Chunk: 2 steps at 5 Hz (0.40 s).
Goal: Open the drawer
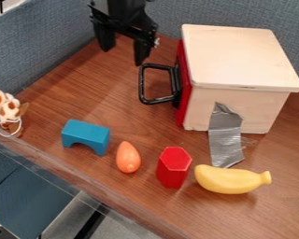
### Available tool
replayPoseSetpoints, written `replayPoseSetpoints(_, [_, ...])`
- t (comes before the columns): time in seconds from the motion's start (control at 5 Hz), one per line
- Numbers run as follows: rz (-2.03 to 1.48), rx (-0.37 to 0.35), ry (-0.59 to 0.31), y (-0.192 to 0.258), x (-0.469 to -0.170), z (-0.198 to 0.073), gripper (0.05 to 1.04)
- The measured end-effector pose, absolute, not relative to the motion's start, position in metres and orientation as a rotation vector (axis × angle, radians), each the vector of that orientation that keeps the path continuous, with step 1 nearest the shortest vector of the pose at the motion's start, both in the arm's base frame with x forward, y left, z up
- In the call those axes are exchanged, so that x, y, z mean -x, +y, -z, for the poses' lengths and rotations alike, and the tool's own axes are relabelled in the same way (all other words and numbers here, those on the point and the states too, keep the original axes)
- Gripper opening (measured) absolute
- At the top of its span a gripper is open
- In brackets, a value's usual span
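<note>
"Camera view: drawer (184, 86) sits in the wooden box (242, 58), right of centre, toward the back. Red front looks flush, so I'd call it closed. Black handle (141, 85) sticks out left."

"Gripper (123, 56)?"

"Upper left of the handle. Fingers spread wide, holding nothing. One finger is near the handle's far corner. Can't tell the height gap, or if they touch."

"Next?"

"I'd line up so the handle's outer bar goes between the fingers, drop, then grip or hook it and pull left. Task is at the approach stage."

"Failure modes?"

"Sideways error on the way down: a finger lands on the bar and shoves the box. Too high: it slips off the bar. Too low: tips scrape the desk (83, 95). Crooked pull: drawer binds."

"Box staying put?"

"Grey tape (225, 142) runs from its near side to the desk. Likely the anchor. If it peels under load, the whole box could slide or twist."

"Clutter?"

"Blue arch block (85, 134), orange egg-shaped piece (127, 158), red hexagonal block (174, 168), yellow toy banana (232, 179), all along the front. Spotted plush toy (5, 109) far left. Pull path should miss them; a wide swing toward the front might clip the arch."
</note>
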<state>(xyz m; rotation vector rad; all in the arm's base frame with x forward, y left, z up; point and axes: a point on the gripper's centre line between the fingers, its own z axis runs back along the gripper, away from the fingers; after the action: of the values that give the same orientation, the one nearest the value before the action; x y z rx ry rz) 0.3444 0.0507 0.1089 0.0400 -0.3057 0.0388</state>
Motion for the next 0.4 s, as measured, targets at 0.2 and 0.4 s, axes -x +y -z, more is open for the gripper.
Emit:
replayPoseSetpoints(0.2, [-0.091,-0.035,-0.29,0.0455,-0.3497,-0.0963,0.999])
replayPoseSetpoints(0.4, [-0.123,-0.028,-0.28,0.044,-0.3584,-0.0898,0.999])
